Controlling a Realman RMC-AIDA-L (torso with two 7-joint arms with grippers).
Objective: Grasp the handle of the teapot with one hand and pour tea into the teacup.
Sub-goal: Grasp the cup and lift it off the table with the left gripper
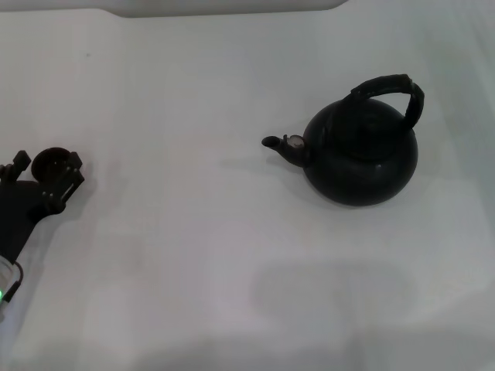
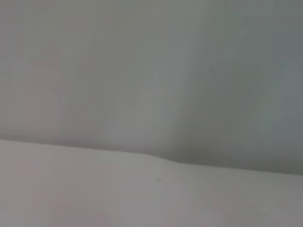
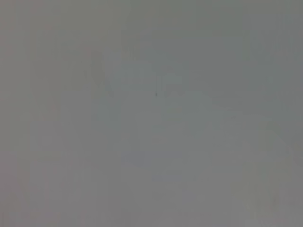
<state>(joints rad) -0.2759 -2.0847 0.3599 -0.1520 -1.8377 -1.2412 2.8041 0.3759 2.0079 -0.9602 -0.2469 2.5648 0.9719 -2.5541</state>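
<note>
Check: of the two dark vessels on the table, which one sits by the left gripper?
The teacup, the tiny round one at the table's left edge, right at the left gripper. The teapot, large with an arched handle, stands far to the right.

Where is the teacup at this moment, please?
In the head view the teacup is at the far left edge of the white table, at the left end effector and far from the teapot on the right.

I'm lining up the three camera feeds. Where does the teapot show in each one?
Head view: the teapot stands right of centre on the white table, spout pointing to the robot's left.
Left wrist view: not in it.
Right wrist view: not in it.
Shared landmark: only the pale table surface; no object shows in more than one view.
</note>
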